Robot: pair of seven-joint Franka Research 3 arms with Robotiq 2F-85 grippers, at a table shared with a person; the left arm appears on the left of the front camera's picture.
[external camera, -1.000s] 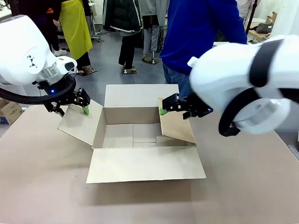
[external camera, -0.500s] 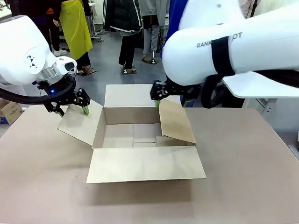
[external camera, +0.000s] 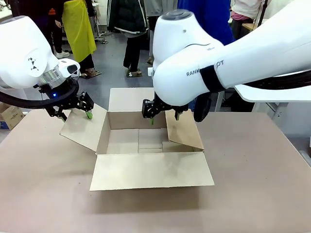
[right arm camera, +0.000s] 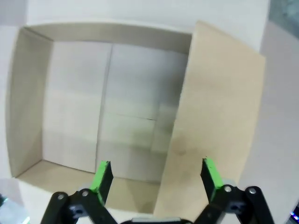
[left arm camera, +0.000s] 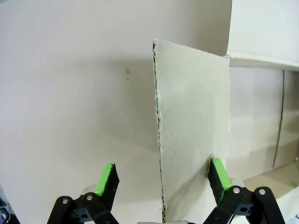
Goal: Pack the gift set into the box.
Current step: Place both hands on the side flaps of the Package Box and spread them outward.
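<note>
The box (external camera: 138, 138) lies open from above; the right arm (external camera: 194, 63) hangs over its far right corner

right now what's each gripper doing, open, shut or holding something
Left gripper: open, fingers either side of a box flap, not clamped on it.
Right gripper: open, holding nothing, above the box.

Right arm (external camera: 218, 53) hides part of the person (external camera: 214, 22) behind it. Left wrist: box (left arm camera: 196, 116) cut off at right edge. Right wrist: soft focus.
</note>
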